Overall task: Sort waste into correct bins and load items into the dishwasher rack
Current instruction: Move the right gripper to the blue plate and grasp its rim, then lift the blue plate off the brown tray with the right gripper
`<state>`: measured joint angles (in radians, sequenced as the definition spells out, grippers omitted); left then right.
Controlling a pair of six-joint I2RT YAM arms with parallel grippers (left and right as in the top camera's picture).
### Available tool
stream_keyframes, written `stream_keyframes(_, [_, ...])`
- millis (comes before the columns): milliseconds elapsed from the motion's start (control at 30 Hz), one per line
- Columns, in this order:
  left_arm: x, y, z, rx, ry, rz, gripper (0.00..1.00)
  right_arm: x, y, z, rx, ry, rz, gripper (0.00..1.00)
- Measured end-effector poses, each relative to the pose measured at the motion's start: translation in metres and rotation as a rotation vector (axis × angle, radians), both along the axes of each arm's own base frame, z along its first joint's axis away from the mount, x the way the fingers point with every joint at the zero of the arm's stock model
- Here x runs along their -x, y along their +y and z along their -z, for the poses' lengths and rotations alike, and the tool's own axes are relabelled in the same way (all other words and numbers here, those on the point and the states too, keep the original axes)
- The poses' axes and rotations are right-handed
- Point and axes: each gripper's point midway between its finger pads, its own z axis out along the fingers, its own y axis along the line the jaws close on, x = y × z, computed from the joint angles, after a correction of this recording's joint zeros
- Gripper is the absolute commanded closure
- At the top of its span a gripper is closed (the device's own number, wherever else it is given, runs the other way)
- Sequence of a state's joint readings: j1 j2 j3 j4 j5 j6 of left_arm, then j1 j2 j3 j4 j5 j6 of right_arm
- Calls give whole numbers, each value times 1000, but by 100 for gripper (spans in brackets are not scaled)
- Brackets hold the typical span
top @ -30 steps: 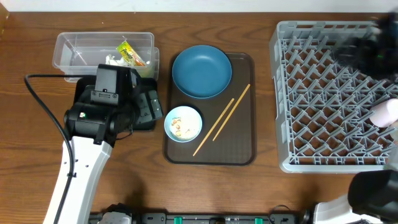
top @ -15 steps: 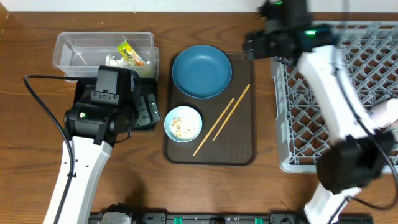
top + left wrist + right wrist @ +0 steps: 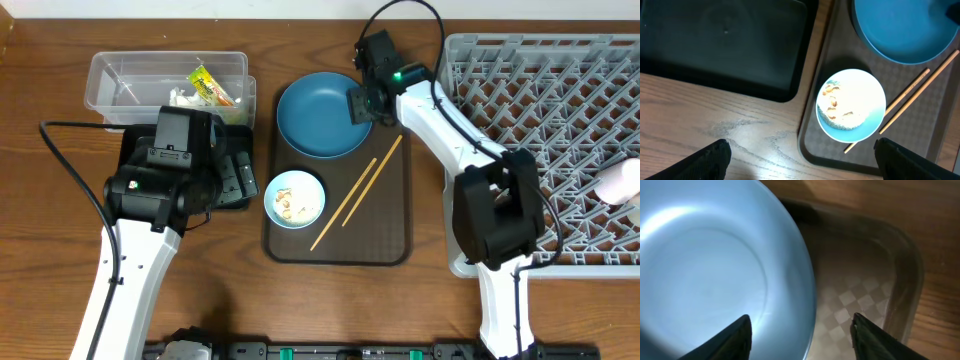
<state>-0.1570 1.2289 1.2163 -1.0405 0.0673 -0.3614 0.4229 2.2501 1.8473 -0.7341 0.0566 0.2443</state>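
The dark-blue plate [image 3: 318, 118] lies at the back of the brown serving tray [image 3: 388, 248], with the light-blue bowl [image 3: 294, 199] holding food bits and the chopsticks [image 3: 358, 190] in front of it. My right gripper [image 3: 361, 104] is open, and its fingers straddle the plate's right rim [image 3: 790, 280]. My left gripper [image 3: 801, 145] is open and empty above the table, between the black tray [image 3: 725, 45] and the bowl [image 3: 852, 102]. The clear tub [image 3: 120, 75] holds the yellow-green wrapper [image 3: 208, 85] and white paper scraps [image 3: 183, 97]. A pink cup [image 3: 618, 182] lies in the grey rack [image 3: 540, 150]. The white cup is out of view.
The left arm covers most of the black tray [image 3: 240, 175] in the overhead view. The right arm reaches from the front right, over the rack's left edge. The brown tray's raised rim [image 3: 905, 280] runs close to the right of the plate.
The right arm has swung left from over the rack to the blue plate's right rim. The left arm has not moved.
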Motion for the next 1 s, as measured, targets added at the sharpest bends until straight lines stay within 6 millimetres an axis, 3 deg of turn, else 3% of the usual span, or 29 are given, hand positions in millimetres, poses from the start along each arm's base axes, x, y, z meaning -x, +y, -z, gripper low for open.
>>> stream_keyframes(333, [0, 0, 0, 0, 0, 0, 5, 0, -2, 26, 10, 37, 43, 78])
stream_keyframes(700, [0, 0, 0, 0, 0, 0, 5, -1, -2, 26, 0, 34, 61, 98])
stream_keyframes(1000, [0, 0, 0, 0, 0, 0, 5, -5, -1, 24, -29, 30, 76, 99])
